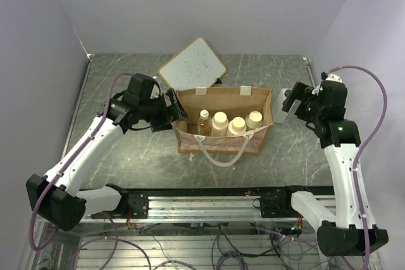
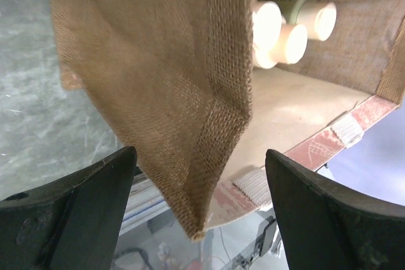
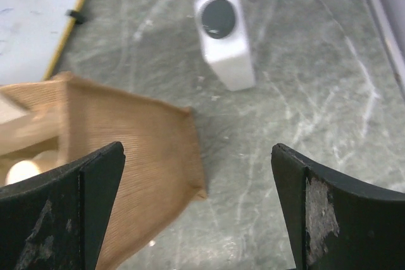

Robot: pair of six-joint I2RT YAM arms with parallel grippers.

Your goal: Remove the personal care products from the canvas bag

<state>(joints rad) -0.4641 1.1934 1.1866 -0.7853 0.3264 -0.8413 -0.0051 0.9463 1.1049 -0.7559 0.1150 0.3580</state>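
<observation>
The brown canvas bag (image 1: pixel 221 132) stands at the table's middle with its cream rope handle hanging over the front. Inside it are a slim amber bottle (image 1: pixel 204 121) and three cream-capped bottles (image 1: pixel 236 124); their caps (image 2: pixel 285 30) show in the left wrist view. The larger white bottle with a dark cap (image 1: pixel 279 107) stands on the table just right of the bag (image 3: pixel 126 150), and shows in the right wrist view (image 3: pixel 223 39). My left gripper (image 1: pixel 174 113) is open, with the bag's left wall (image 2: pixel 164 74) between its fingers (image 2: pixel 95 207). My right gripper (image 1: pixel 292 102) is open and empty above the table, next to the white bottle.
A white wood-framed board (image 1: pixel 193 62) lies behind the bag at the back; its corner shows in the right wrist view (image 3: pixel 31 11). The walls close in at the back and both sides. A metal rail (image 1: pixel 202 203) runs along the near edge.
</observation>
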